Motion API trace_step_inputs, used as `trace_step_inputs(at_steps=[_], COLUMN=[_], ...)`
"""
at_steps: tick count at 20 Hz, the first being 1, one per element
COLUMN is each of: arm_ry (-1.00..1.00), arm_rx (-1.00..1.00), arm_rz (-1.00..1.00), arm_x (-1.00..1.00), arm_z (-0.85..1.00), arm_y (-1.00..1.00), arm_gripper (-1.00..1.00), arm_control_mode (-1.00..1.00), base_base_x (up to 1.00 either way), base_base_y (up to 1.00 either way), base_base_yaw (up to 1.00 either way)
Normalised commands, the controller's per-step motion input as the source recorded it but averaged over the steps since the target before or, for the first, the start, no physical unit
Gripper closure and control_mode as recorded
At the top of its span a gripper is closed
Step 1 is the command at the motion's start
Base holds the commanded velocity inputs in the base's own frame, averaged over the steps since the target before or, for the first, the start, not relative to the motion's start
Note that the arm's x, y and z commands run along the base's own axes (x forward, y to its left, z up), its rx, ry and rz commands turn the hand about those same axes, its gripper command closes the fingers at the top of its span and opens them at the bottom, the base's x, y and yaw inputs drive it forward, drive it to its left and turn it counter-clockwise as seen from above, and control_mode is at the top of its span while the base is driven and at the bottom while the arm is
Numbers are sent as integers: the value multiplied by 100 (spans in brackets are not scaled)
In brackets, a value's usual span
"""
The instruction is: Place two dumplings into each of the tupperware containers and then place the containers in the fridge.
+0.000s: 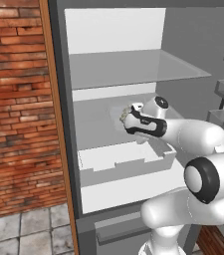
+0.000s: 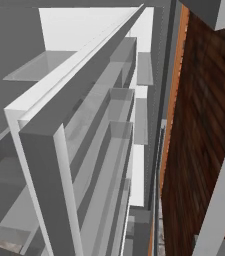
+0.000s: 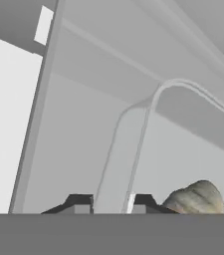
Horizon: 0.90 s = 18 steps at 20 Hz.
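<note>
The fridge [image 1: 114,31] stands open, and my arm reaches in over its middle glass shelf [image 1: 91,124]. A see-through tupperware container [image 1: 114,112] sits at that shelf's level, with tan dumplings [image 1: 125,114] just showing at my hand. In the hand view my gripper [image 3: 111,201] straddles the container's rim [image 3: 128,144], one finger tip close on each side of the wall. One crinkled dumpling [image 3: 197,198] lies inside the tray, right of the fingers.
A white drawer [image 1: 126,158] juts out below the shelf, under my forearm. Another glass shelf [image 1: 133,67] hangs above. A brick wall [image 1: 14,109] lies to the left of the fridge. The open door's bins [image 2: 109,145] stand close on the right side.
</note>
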Motion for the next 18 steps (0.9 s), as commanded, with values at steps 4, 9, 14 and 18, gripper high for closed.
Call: trace_step_inputs(at_steps=[4, 9, 14, 18], arm_ry=[0, -2, 2, 17], arm_rx=[0, 0, 0, 0], arm_rz=[0, 0, -10, -15], arm_x=[2, -3, -49, -68], arm_z=[-1, 5, 56, 67], arm_y=[0, -1, -4, 0], arm_gripper=[-100, -100, -100, -100], arm_control_mode=[-100, -100, -100, -100], base_base_x=[0, 0, 0, 0], base_base_y=[0, 0, 0, 0], base_base_yaw=[0, 0, 0, 0])
